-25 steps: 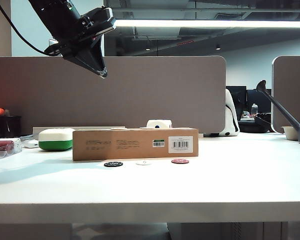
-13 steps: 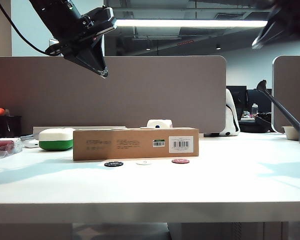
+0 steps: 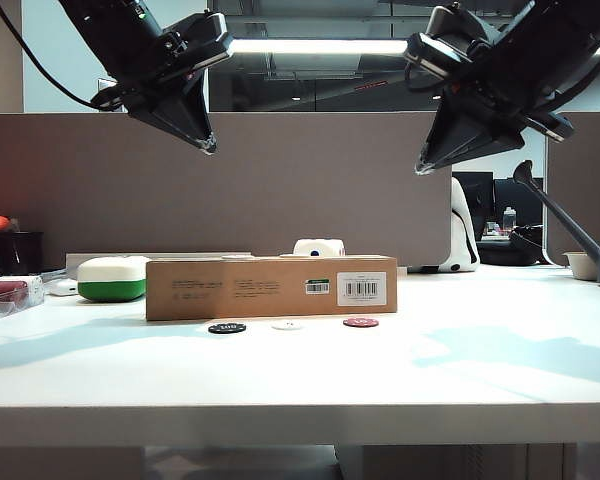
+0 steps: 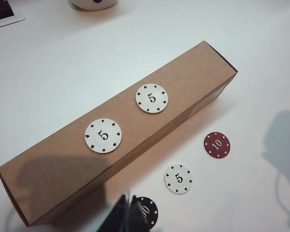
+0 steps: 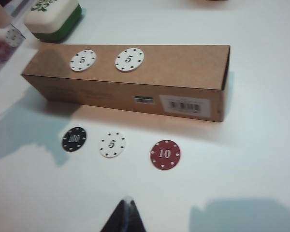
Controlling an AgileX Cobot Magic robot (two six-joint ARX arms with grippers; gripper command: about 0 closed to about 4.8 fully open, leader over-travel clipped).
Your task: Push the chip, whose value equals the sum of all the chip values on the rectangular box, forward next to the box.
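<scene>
Both my grippers, left gripper [image 3: 209, 146] and right gripper [image 3: 421, 167], hang closed and empty; all views show the maroon 10 chip [image 5: 165, 154] below, beside the rectangular box [image 5: 135, 79].

The exterior camera sits low at table-edge height, facing the rectangular box [image 3: 270, 287] side-on. Both wrist cameras look down from high above, sharing the box and the chip [image 5: 165, 154].

A bright ceiling strip light [image 3: 320, 46] glares behind both raised arms, leaving the left gripper [image 3: 209, 146] and right gripper [image 3: 421, 166] as dark silhouettes. Soft arm shadows fall on the white table [image 3: 480, 380] below the fingers. Wrist views are evenly lit, slightly soft; fingertips [image 5: 125, 215] nearest the lens blur.
</scene>
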